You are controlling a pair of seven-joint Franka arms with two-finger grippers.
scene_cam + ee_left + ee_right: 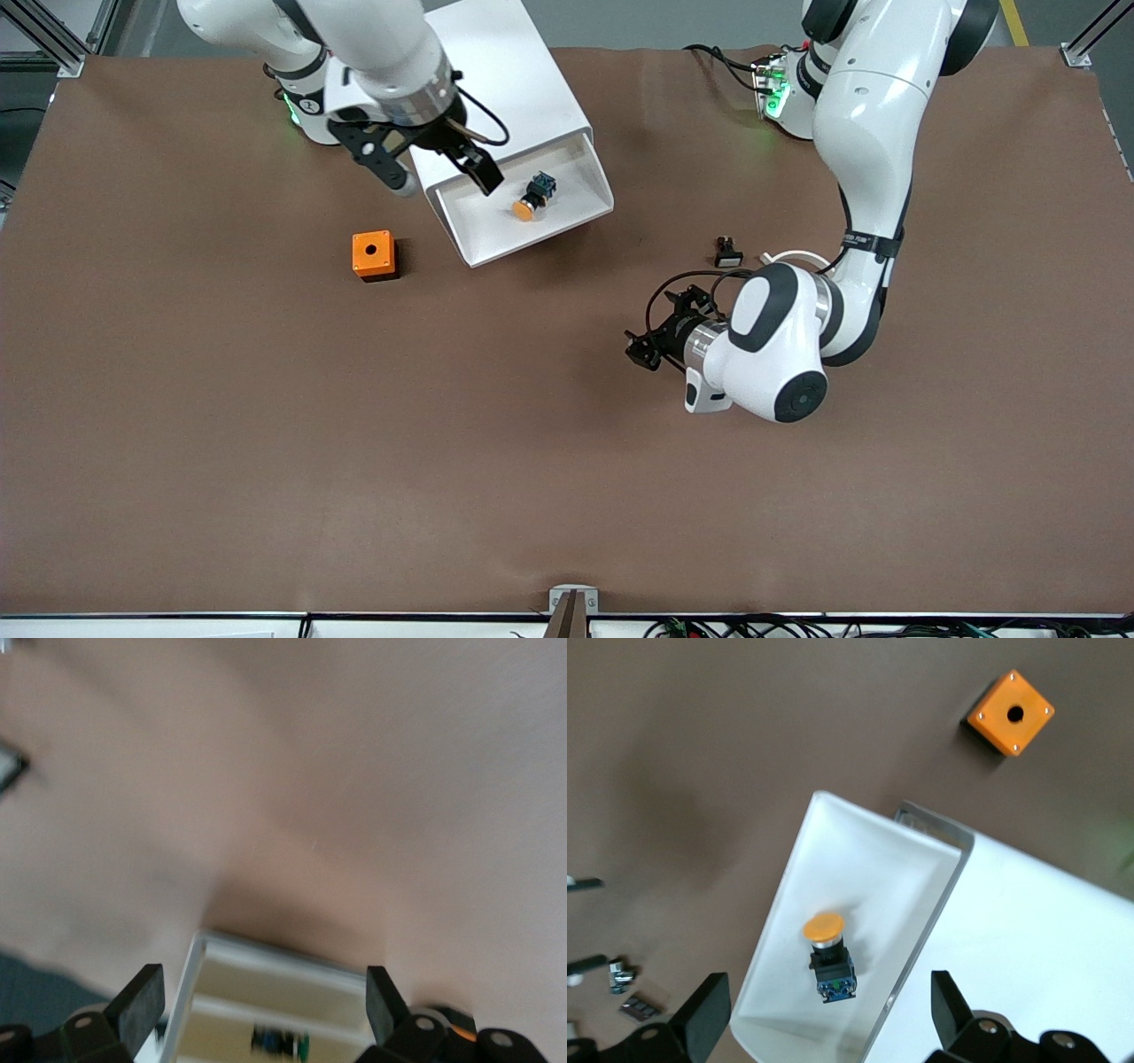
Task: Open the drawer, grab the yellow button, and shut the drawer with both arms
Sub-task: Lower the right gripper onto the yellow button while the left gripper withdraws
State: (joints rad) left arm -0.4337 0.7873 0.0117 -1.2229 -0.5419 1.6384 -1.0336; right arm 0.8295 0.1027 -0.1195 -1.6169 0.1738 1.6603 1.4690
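The white cabinet (509, 75) stands toward the right arm's end of the table. Its top drawer (496, 232) is pulled out toward the front camera. The button (530, 200) lies on its side in the drawer, orange cap toward the camera. My right gripper (440, 180) hangs open over the drawer's inner end, empty. In the right wrist view (828, 1003) the button (829, 955) lies between its open fingers, below them, in the drawer (782, 904). My left gripper (640, 346) is open and empty, low over the table, nearer the camera than the drawer. The left wrist view (261, 1001) shows the drawer (283, 955) and the blurred button (279, 1041).
An orange cube with a hole (372, 254) sits on the brown table beside the drawer, toward the right arm's end; it also shows in the right wrist view (1011, 713). A small black part with a white face (727, 252) lies near the left arm's forearm.
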